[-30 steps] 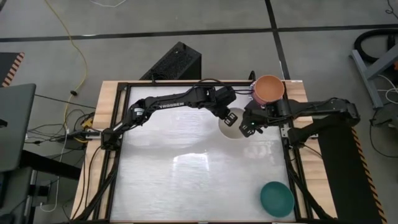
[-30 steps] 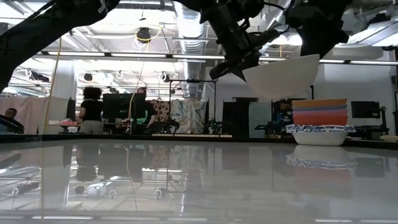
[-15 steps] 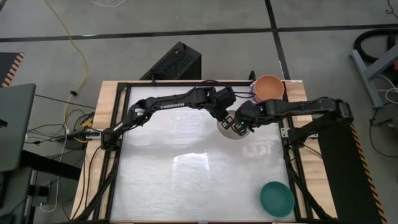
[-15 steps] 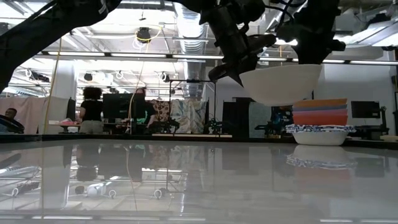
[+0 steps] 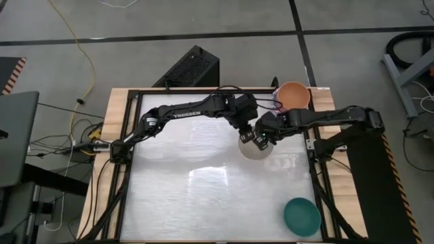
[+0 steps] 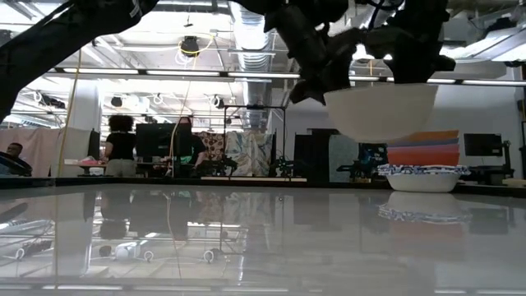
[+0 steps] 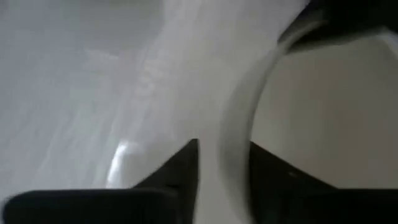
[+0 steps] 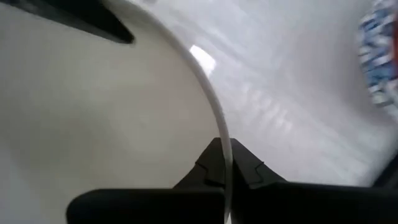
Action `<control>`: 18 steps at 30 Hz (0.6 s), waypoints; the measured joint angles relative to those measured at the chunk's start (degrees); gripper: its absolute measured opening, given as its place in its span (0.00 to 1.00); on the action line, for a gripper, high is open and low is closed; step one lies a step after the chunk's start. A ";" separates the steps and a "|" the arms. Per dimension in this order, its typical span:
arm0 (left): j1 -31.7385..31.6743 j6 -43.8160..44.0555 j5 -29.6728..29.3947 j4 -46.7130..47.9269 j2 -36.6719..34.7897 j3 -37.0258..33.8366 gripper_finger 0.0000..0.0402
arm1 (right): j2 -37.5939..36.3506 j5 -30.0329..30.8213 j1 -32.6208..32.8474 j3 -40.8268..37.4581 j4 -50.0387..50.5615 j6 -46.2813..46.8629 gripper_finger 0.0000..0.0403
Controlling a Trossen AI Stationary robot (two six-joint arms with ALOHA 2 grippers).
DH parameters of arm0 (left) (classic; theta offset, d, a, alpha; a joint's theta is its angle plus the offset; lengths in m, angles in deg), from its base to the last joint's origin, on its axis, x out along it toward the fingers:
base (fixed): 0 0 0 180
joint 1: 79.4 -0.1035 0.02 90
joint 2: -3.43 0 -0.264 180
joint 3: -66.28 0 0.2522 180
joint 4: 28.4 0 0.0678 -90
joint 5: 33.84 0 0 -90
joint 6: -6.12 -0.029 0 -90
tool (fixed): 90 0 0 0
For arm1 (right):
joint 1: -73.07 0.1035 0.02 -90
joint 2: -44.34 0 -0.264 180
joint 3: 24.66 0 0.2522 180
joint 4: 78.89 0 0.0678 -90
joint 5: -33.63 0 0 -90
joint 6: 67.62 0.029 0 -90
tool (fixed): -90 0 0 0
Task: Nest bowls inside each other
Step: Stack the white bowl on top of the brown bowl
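Since earlier, our right end effector (image 8: 225, 163) has clamped the cream bowl's (image 6: 380, 112) rim, letting our left end effector (image 7: 222, 165) loosen for handover.

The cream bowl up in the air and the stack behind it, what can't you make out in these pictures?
- Cream bowl: its inside, hidden by both arms in the high view.
- Left pincer: fingers straddle the rim; actual contact is blurred in the left wrist view.
- Stack of bowls: upper part covered by the cream bowl in the low view; bowl count unclear.
- Teal bowl: absent from the low view.
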 joint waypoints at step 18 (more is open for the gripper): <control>-6.45 -12.42 10.67 12.28 -4.78 0.79 0.61 | -0.03 -4.01 -2.89 -0.02 -0.05 -1.04 0.02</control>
